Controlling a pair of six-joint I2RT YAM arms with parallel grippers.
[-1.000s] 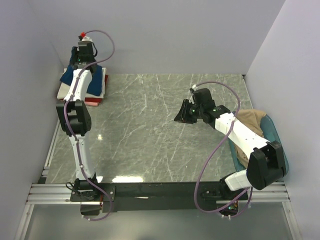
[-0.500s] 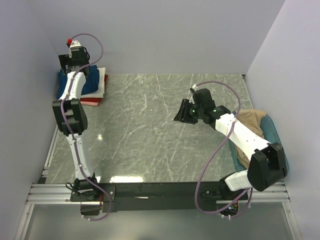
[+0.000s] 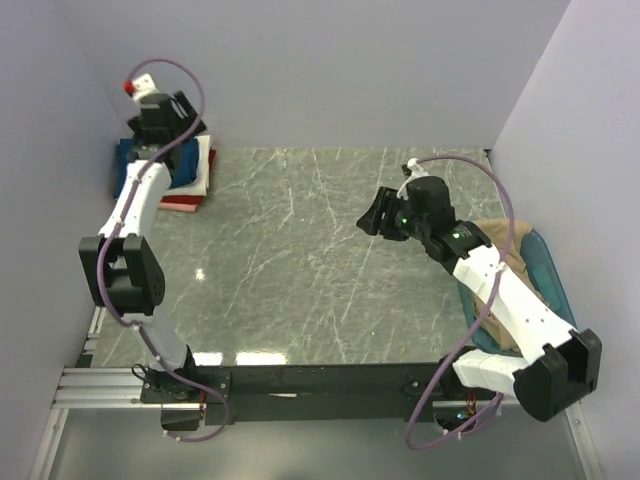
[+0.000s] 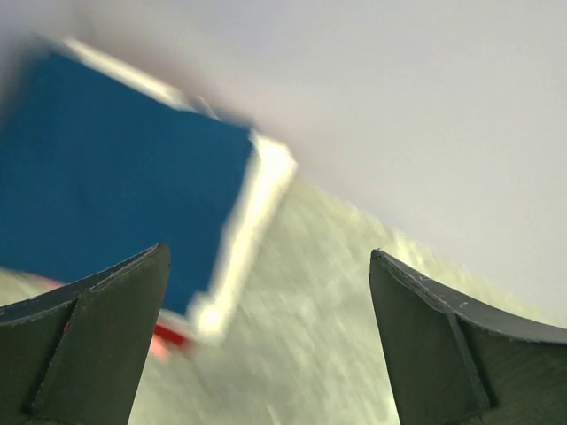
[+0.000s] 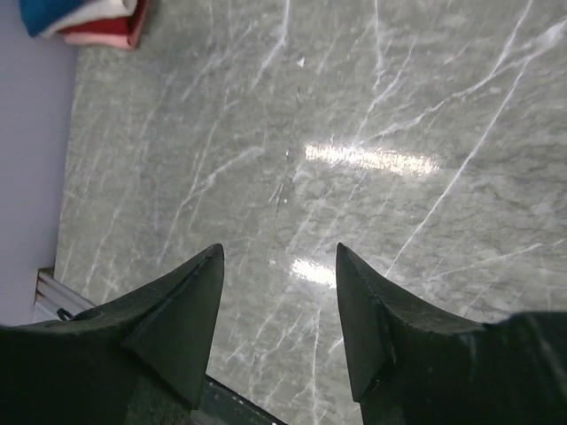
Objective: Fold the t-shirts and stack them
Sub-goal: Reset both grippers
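Hovering above the far left corner, my left end effector point(image 4: 267, 257) gapes wide with nothing in it. Below it lies the folded stack point(image 3: 200, 172), blue tee point(image 4: 106, 177) on cream, red at the bottom. My right end effector point(image 5: 279, 250) hangs over the middle of the table point(image 3: 300, 270), parted and empty. A tan tee point(image 3: 500, 240) sits in the teal tub point(image 3: 552, 280) at the right edge.

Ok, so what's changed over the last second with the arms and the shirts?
The left arm's elbow swung left and toward the near edge; the left gripper, open and empty, turned but stayed by the shirt stack. The right gripper, also open, drifted slightly right and farther away. The left gripper let go of the blue shirt on the stack. The rest of the stack and the tan shirt in the tub stayed put.
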